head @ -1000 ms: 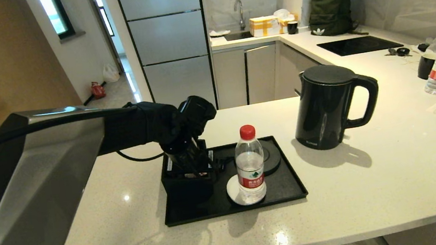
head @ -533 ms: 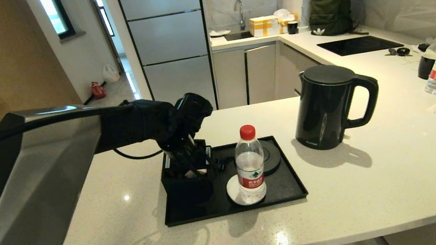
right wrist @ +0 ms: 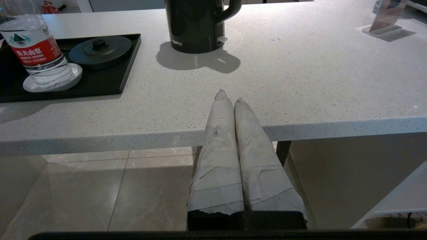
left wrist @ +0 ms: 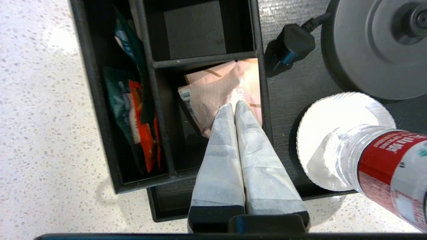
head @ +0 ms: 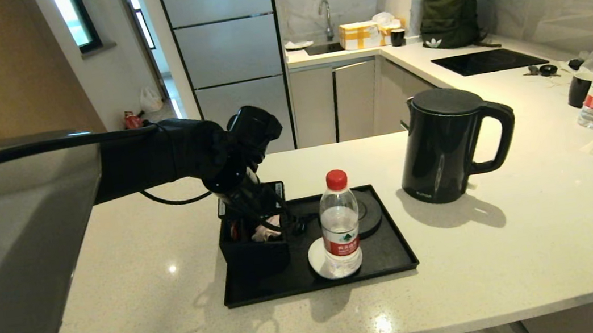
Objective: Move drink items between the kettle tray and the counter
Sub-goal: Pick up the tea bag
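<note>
Pink sachet (left wrist: 227, 88), light and floppy (crinkly paper, surely), sits in the compartmented box (left wrist: 100, 110) at the tray's (head: 400, 256) nine o'clock; left end effector (left wrist: 234, 107) pinched on its edge; right end effector (right wrist: 229, 95) closed, idle.

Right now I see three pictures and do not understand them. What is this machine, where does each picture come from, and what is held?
This is a two-armed robot. One camera sits on its head; one sits behind each hand. The left hand is above the black compartmented box on the kettle tray, shut on a pale pink sachet. The right hand waits shut, in front of the counter edge. The black electric kettle stands on the counter; a water bottle stands on the tray.
</note>
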Motion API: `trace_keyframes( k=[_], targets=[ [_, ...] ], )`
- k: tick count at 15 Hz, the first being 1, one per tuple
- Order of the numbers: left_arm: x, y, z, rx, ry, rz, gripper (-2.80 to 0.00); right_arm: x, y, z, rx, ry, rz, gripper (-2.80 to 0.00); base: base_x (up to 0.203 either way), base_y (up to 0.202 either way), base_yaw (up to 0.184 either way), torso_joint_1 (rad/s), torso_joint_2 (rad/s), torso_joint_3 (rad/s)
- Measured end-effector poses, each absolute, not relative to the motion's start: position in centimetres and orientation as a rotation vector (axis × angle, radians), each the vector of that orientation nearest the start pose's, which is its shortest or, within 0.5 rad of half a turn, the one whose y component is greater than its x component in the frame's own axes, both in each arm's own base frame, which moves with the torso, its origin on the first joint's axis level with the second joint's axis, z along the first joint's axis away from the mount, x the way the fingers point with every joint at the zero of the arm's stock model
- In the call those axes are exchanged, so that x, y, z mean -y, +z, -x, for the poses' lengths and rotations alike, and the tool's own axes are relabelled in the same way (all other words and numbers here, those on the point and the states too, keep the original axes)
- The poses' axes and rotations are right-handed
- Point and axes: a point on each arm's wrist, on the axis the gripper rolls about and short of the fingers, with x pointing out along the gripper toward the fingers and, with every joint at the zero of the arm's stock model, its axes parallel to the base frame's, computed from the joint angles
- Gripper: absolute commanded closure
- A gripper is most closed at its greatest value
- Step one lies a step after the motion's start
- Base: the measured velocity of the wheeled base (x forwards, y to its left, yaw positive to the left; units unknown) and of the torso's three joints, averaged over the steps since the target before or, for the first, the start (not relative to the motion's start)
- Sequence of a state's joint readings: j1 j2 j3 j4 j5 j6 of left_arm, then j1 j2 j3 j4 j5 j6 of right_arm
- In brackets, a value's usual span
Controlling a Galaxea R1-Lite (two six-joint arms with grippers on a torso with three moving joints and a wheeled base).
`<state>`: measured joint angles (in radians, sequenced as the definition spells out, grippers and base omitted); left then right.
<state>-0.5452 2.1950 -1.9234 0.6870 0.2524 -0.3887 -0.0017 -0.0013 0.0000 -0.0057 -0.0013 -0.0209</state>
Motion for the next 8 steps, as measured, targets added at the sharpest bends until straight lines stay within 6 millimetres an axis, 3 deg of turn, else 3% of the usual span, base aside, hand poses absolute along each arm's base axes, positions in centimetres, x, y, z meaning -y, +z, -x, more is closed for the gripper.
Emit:
trace_keyframes(
  k=[8],
  targets=[
    [21.12,19.25,-35.98,-0.911,-0.087,-0.003,0.0,0.0,7.62,2.29,0.007,-0.002,0.021,0.0,0.0,0.0,0.0,0.0,0.0,0.0]
  ],
)
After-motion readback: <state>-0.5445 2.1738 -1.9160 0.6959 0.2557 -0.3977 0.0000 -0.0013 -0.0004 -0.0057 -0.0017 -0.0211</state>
